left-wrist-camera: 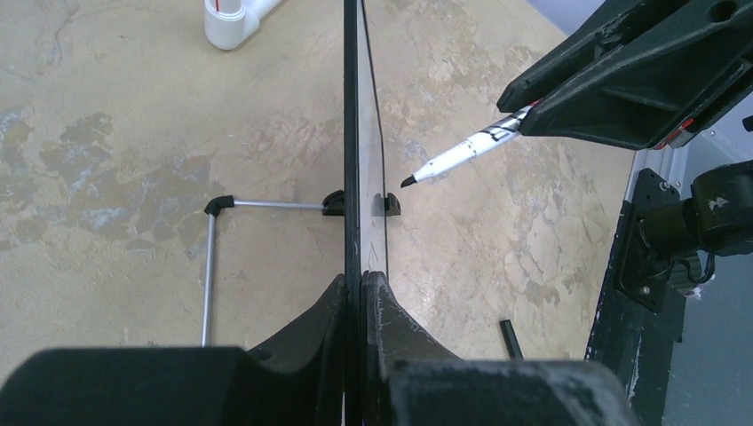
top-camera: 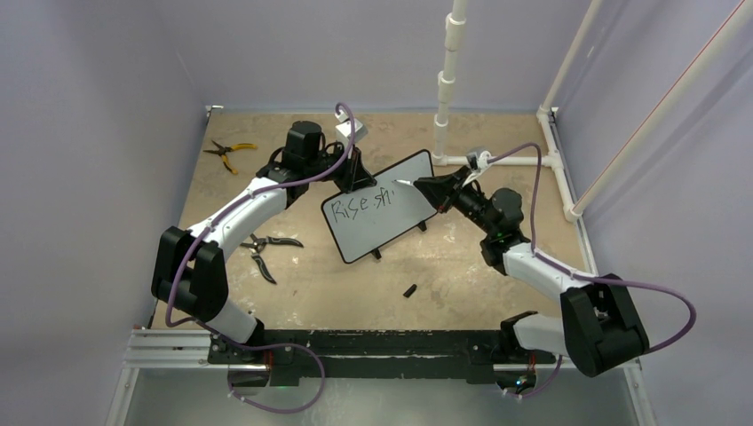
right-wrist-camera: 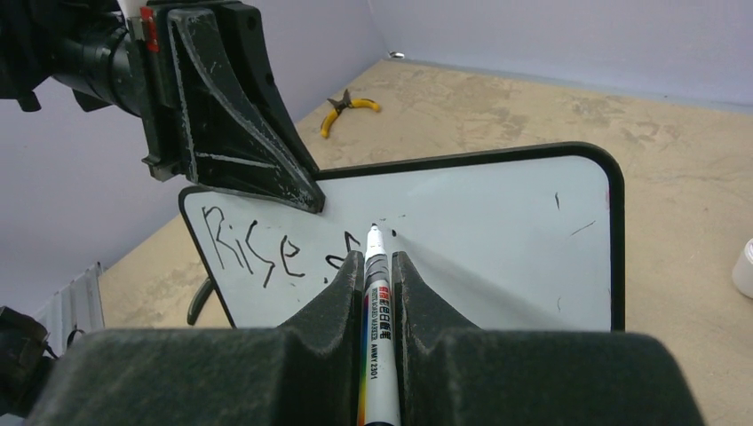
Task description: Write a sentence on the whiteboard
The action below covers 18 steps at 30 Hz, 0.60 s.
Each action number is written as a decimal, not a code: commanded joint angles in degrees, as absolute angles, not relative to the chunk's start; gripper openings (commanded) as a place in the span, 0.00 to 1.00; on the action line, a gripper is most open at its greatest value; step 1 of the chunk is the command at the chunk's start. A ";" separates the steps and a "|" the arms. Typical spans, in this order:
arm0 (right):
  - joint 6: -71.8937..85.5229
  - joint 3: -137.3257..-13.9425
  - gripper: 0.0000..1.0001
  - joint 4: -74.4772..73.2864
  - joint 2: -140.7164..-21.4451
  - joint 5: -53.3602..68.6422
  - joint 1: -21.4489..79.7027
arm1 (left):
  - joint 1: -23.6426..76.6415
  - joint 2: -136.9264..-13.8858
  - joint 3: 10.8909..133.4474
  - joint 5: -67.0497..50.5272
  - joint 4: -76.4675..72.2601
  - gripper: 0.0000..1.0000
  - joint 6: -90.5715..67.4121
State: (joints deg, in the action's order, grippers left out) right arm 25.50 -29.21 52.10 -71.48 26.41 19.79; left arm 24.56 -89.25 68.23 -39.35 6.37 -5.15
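Note:
The whiteboard (top-camera: 391, 226) stands tilted on its feet mid-table; in the left wrist view I look along its top edge (left-wrist-camera: 352, 133). My left gripper (top-camera: 357, 177) (left-wrist-camera: 362, 280) is shut on that top edge. The sentence (top-camera: 360, 206) (right-wrist-camera: 257, 248) reads "Rise" plus the first strokes of a second word. My right gripper (top-camera: 432, 188) (right-wrist-camera: 379, 257) is shut on a white marker (right-wrist-camera: 377, 302) (left-wrist-camera: 462, 153). Its black tip points at the board's face, just right of the last strokes, with a small gap showing in the left wrist view.
Yellow pliers (top-camera: 229, 153) lie at the back left and black pliers (top-camera: 266, 248) sit left of the board. A black marker cap (top-camera: 410, 290) (left-wrist-camera: 509, 337) rests in front of the board. White pipe framing (top-camera: 533, 161) runs along the back right.

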 commanded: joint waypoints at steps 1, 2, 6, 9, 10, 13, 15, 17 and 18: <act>24.65 -28.34 0.00 51.21 -70.99 24.94 19.51 | 24.96 -88.07 67.50 -41.13 5.45 0.00 -3.98; 24.53 -28.31 0.00 51.12 -71.34 25.10 19.47 | 24.96 -88.07 67.50 -41.13 5.45 0.00 -4.00; 24.39 -27.96 0.00 51.09 -72.73 25.08 19.49 | 24.96 -88.07 67.52 -41.13 5.43 0.00 -4.01; 24.22 -27.84 0.00 51.52 -73.48 24.75 19.49 | 24.96 -88.00 67.44 -41.04 5.45 0.00 -3.96; 24.18 -27.86 0.00 51.65 -73.67 24.51 19.47 | 24.96 -87.99 67.45 -41.08 5.45 0.00 -3.97; 23.53 -27.63 0.00 51.89 -74.36 23.36 19.50 | 24.96 -87.98 67.44 -41.09 5.45 0.00 -4.02; 23.10 -27.38 0.00 51.83 -74.78 22.74 19.53 | 24.96 -87.98 67.53 -41.13 5.45 0.00 -4.00; 22.65 -27.13 0.00 51.45 -74.90 22.55 19.51 | 24.96 -87.98 67.49 -41.05 5.53 0.00 -3.92; 22.45 -26.89 0.00 51.26 -74.89 22.39 19.49 | 24.96 -87.98 67.51 -41.00 5.54 0.00 -3.91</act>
State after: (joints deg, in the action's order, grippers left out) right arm 24.56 -27.73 50.57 -74.59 24.88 19.81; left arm 24.56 -89.23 68.23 -39.35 6.37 -5.15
